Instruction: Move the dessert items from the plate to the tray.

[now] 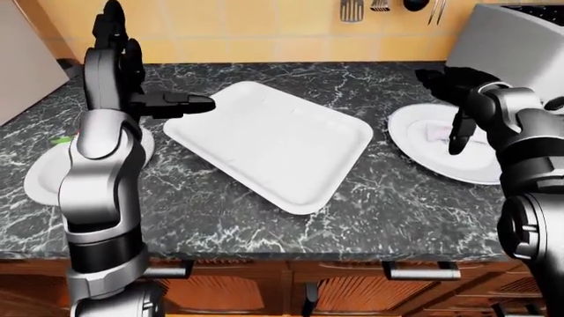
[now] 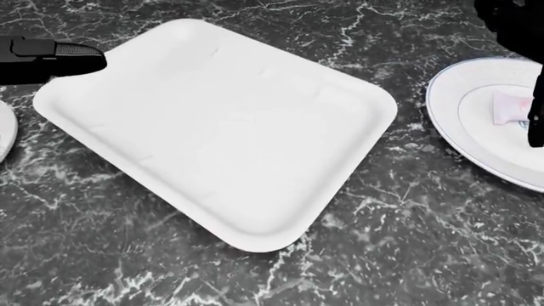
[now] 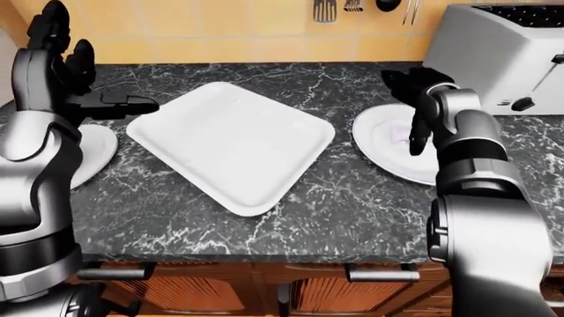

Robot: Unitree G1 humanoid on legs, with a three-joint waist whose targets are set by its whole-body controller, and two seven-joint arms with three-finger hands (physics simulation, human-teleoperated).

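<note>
The white tray (image 1: 273,140) sits bare and tilted on the dark marble counter (image 1: 397,205). Just to its right in the left-eye view is the white plate (image 3: 379,148), with a pale pink wrapped dessert (image 2: 510,106) lying on it. The right hand (image 3: 412,105) hovers over that plate, fingers spread apart, one dark finger (image 2: 536,121) hanging down beside the dessert, gripping nothing. The left hand (image 1: 172,104) is raised by the tray's upper-left corner, fingers pointing out, empty. A toaster (image 3: 502,56) stands top right.

White tray (image 2: 221,127); black white-veined marble counter (image 2: 408,242); pale pink dessert (image 2: 508,105).
</note>
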